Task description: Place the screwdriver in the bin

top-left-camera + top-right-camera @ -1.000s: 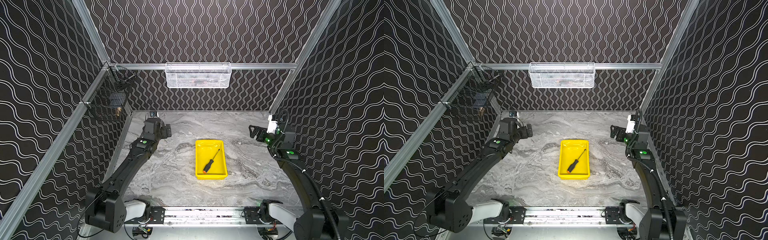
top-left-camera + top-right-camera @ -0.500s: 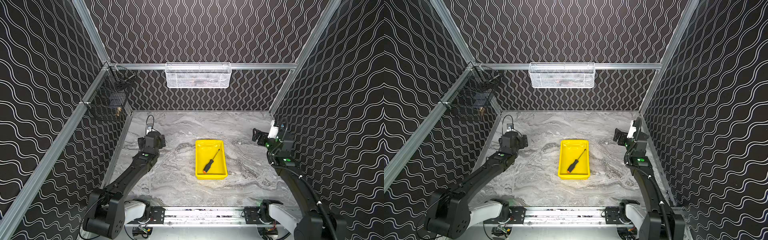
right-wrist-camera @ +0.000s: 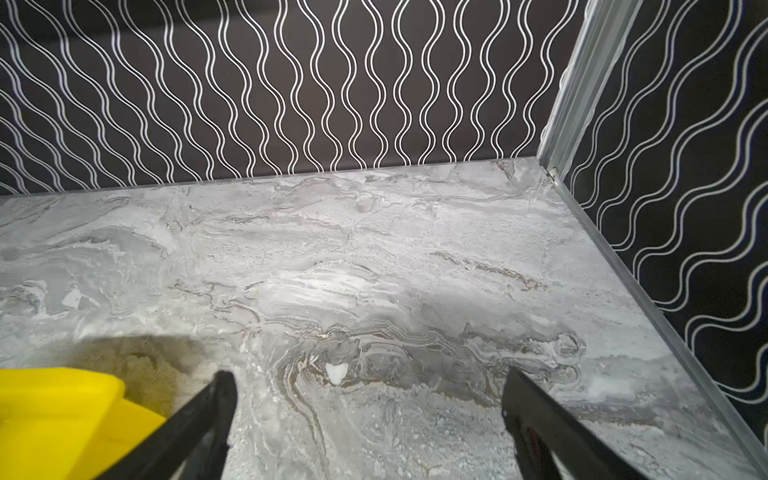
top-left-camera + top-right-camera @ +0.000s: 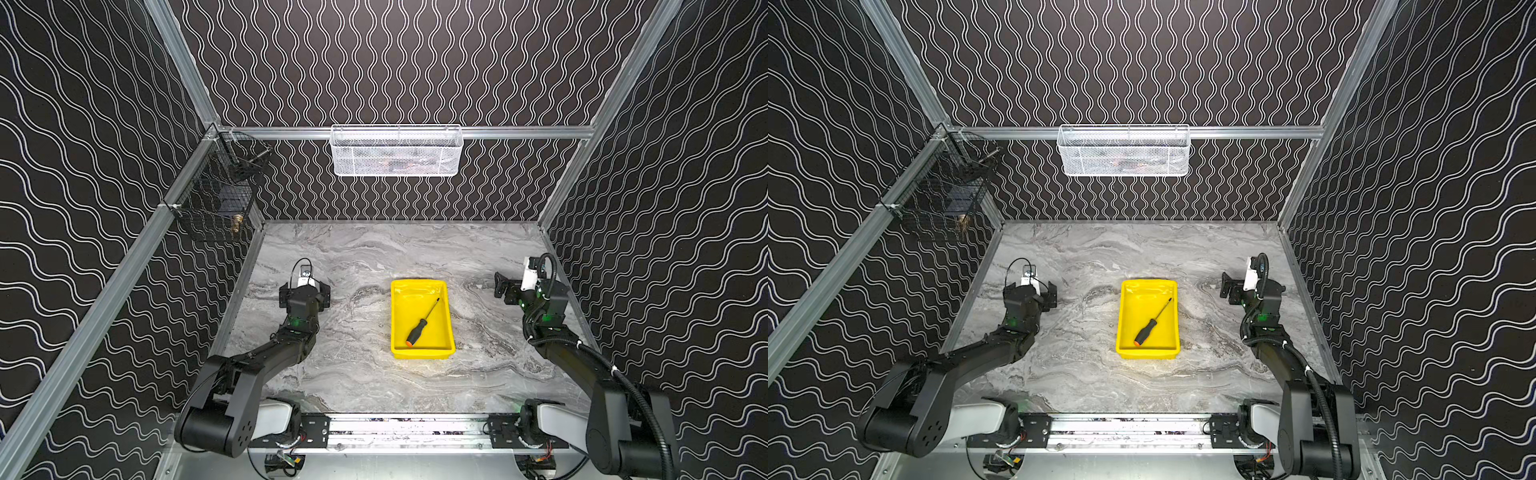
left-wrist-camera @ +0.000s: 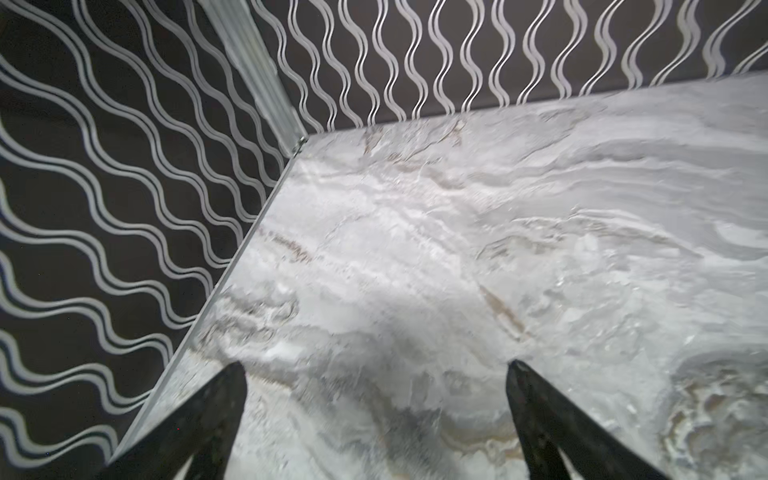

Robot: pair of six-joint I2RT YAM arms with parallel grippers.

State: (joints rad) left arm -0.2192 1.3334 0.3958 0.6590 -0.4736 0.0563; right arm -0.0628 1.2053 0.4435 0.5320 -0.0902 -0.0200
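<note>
The screwdriver [image 4: 422, 324] [image 4: 1152, 322], black handle with an orange end cap, lies diagonally inside the yellow bin [image 4: 419, 353] [image 4: 1148, 353] at mid-table in both top views. My left gripper [image 4: 306, 292] [image 4: 1030, 292] hovers low over bare marble well left of the bin. In the left wrist view it [image 5: 376, 365] is open with nothing between its fingers. My right gripper [image 4: 505, 289] [image 4: 1230, 289] sits right of the bin, near the right wall. In the right wrist view it [image 3: 368, 373] is open and empty, with a corner of the bin [image 3: 62, 407] beside one finger.
A white mesh basket [image 4: 397, 151] hangs on the back rail. A black wire basket [image 4: 216, 203] hangs on the left wall. Patterned walls close in the marble table on three sides, and a metal rail [image 4: 407, 428] with the arm bases runs along the front.
Both arms have drawn back toward the front and folded lower, the left one more. Both grippers stay open. The screwdriver and the bin have not moved.
</note>
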